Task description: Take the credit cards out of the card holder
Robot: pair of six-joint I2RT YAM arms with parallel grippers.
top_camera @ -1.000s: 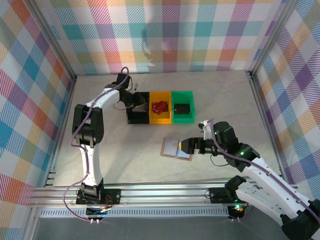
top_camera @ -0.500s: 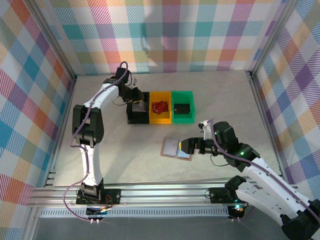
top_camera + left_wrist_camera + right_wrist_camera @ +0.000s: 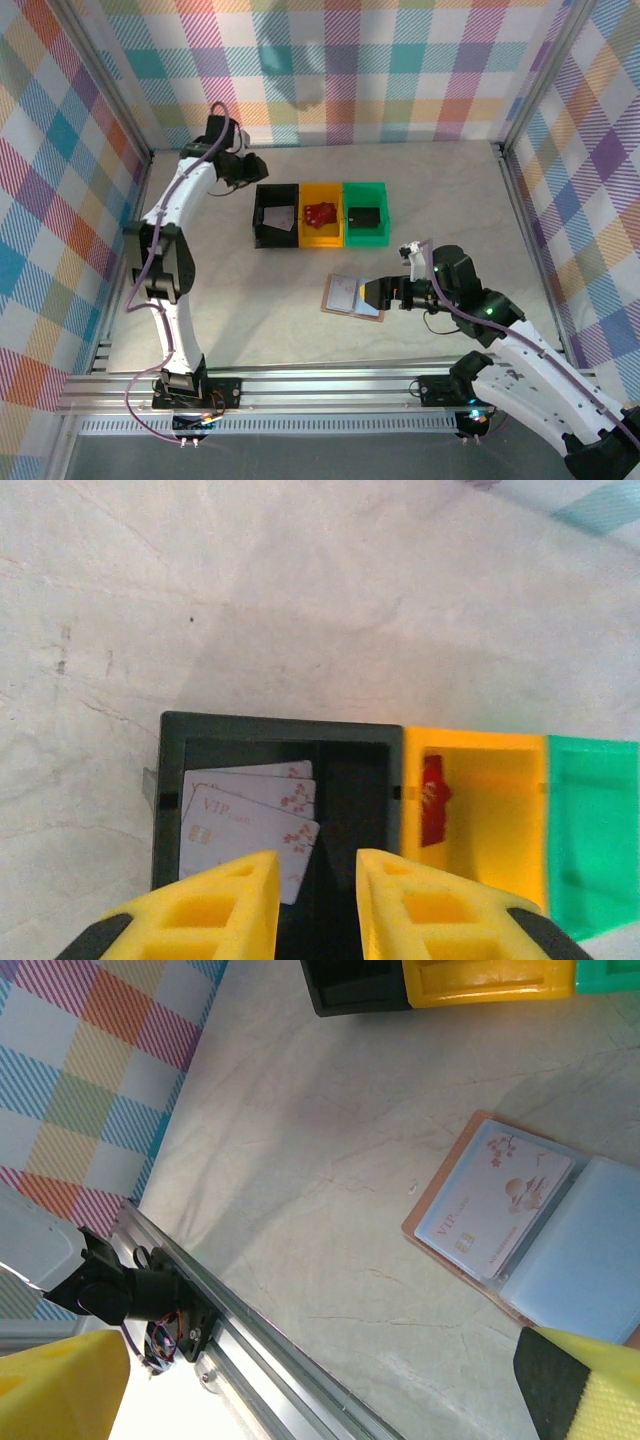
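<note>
bright, even overhead light. a soft shadow lies on the table [image 3: 300, 650] beside the black bin [image 3: 280, 728]. close yellow fingers [image 3: 215, 910] blur; the right wrist view's lower edge glares white.

The holder [image 3: 352, 297] lies spread open, flat on the table [image 3: 250, 300], with one pale card [image 3: 495, 1205] tucked in its left panel. Three more cards [image 3: 250, 815] lie overlapping in the black bin [image 3: 280, 727].
</note>
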